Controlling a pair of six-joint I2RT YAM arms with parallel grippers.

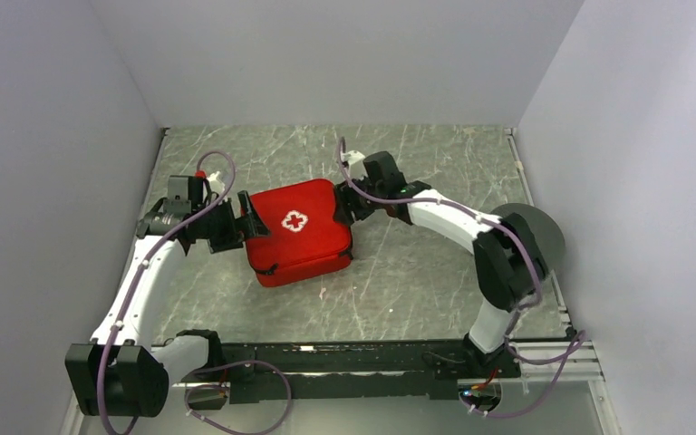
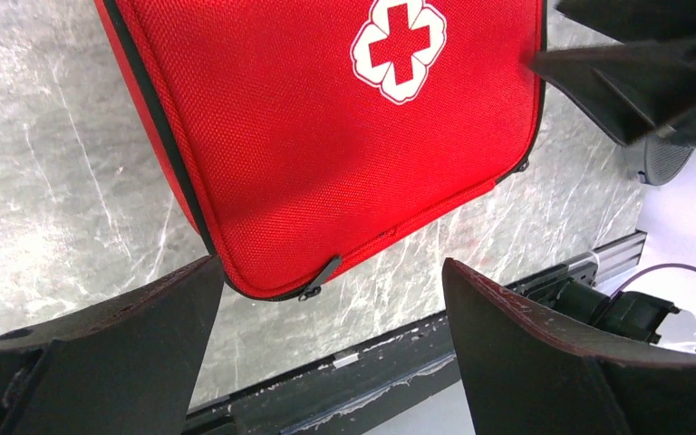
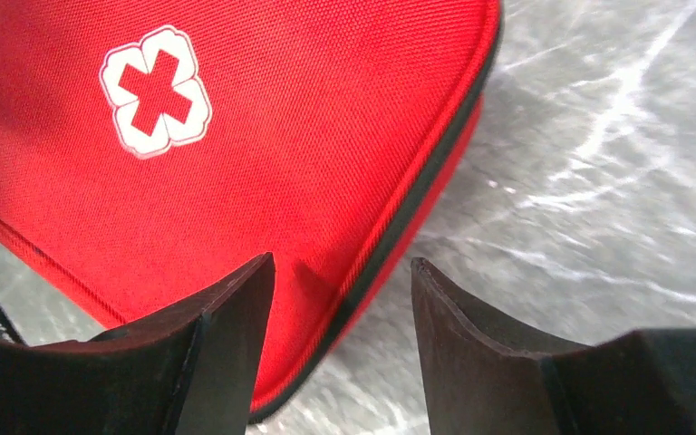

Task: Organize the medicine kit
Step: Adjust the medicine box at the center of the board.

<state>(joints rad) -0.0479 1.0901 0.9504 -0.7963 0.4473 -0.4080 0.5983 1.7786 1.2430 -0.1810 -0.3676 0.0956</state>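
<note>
I've got the medicine kit (image 1: 297,231) lying zipped shut in the middle of the table (image 1: 417,281), cross up; I read this as the opening step, not yet begun; next I'd want one arm pinning the case while the other pinches the small zip pull (image 2: 319,276); left gripper (image 1: 243,220) spread wide at its left edge, right gripper (image 1: 344,207) moderately parted over the opposite edge; both empty; contact I can't confirm.

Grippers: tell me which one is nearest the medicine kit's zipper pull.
The left gripper: the zipper pull hangs at the medicine kit's rounded corner, just ahead of its open fingers. The right gripper is at the kit's opposite side.
</note>
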